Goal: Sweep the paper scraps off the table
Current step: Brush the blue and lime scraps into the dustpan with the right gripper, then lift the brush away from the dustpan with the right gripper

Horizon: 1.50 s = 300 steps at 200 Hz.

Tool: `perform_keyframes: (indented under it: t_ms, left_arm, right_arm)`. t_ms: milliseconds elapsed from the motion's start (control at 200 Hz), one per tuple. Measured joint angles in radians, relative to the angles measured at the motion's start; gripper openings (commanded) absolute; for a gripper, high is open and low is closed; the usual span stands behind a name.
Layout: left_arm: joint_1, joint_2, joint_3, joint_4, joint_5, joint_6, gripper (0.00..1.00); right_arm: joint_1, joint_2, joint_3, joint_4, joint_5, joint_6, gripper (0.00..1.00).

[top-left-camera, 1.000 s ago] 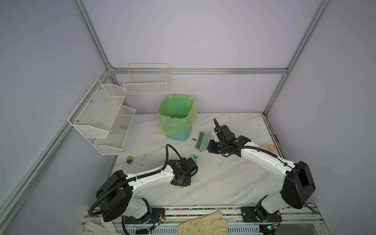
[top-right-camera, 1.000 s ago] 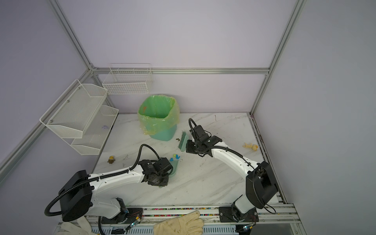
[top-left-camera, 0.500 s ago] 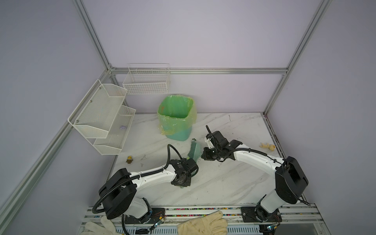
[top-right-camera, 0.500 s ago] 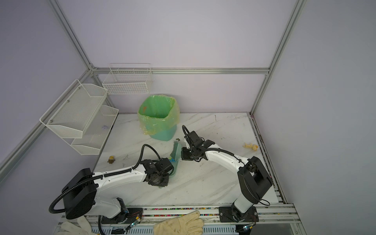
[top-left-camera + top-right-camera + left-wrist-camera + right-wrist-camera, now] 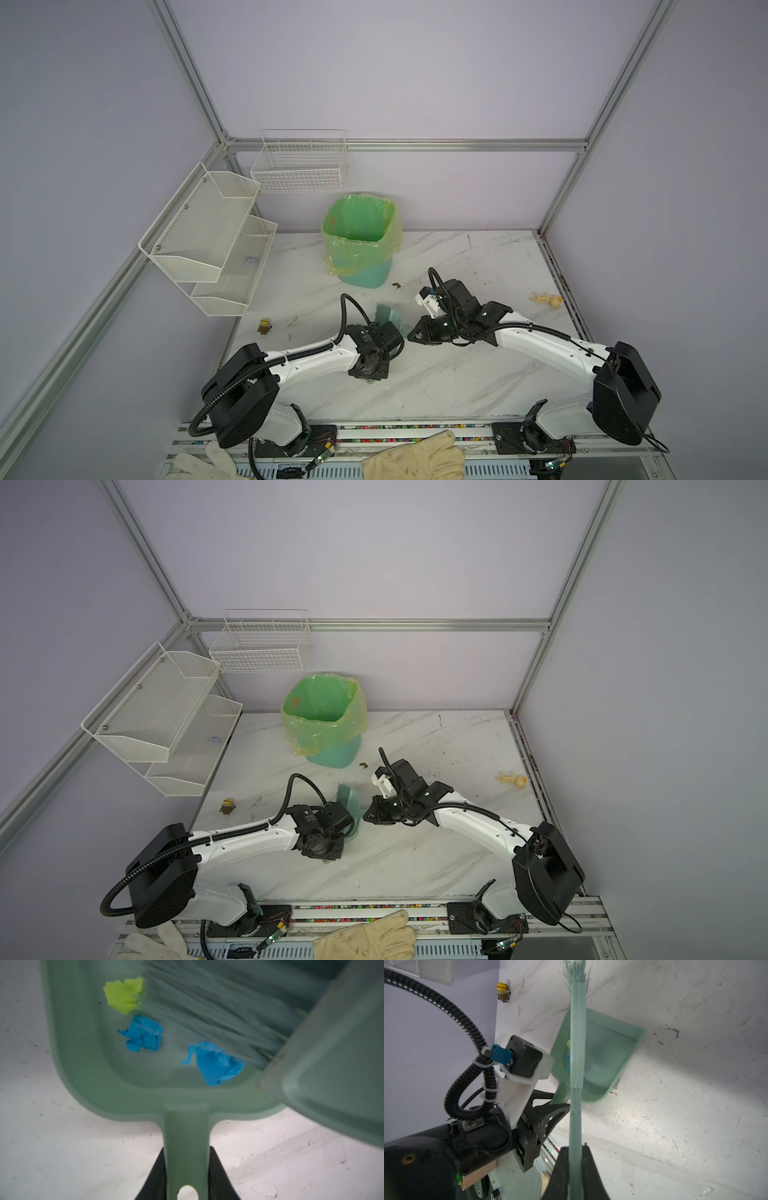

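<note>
**SWEEPING UP:** Your left gripper [image 5: 186, 1167] clamped the dustpan [image 5: 93, 1076] by its narrow handle, jaws pressed flat against both sides. Your right gripper [image 5: 575, 1159] pinched the brush [image 5: 577, 1043] by its thin handle, jaws tight on it.

The paper scraps [image 5: 143, 1034] lay inside the pan near its back wall; the left wrist view showed one lime-green wad and two blue ones. The bristles [image 5: 207, 1012] were touching them or just beside them.

The pan was low over the middle of the table [image 5: 457, 374], resting on it or just above; the views did not settle which. It was well short of the lined bin [image 5: 359, 237]. No other bright scraps could be made out on the marble in both top views.

The wads looked feather-light, soft and crumpled, and would likely roll or flutter off the smooth plastic at any tilt toward the open lip. You were better off not pinching them directly. The handle was the place to hold, with the pan tipped back toward its rear wall and the brush guarding the mouth.
</note>
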Motion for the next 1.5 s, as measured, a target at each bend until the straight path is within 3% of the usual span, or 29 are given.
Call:
perform_keyframes:
  t_ms: [555, 770, 1100, 1500]
  left_arm:
    - [0.001, 0.000, 0.000, -0.018, -0.024, -0.001, 0.00]
    - [0.006, 0.000, 0.002, -0.022, -0.028, -0.001, 0.00]
    - [0.006, 0.000, 0.002, -0.021, -0.031, -0.001, 0.00]
    - [0.006, -0.047, 0.002, -0.021, -0.031, -0.004, 0.00]
  right_arm:
    - [-0.018, -0.024, -0.013, -0.002, 0.066, 0.046, 0.00]
    - [-0.018, -0.128, -0.105, -0.018, 0.102, 0.048, 0.00]
    - [-0.018, -0.269, -0.101, -0.118, 0.203, 0.037, 0.00]
    - [-0.019, -0.235, -0.062, -0.047, 0.139, 0.057, 0.00]
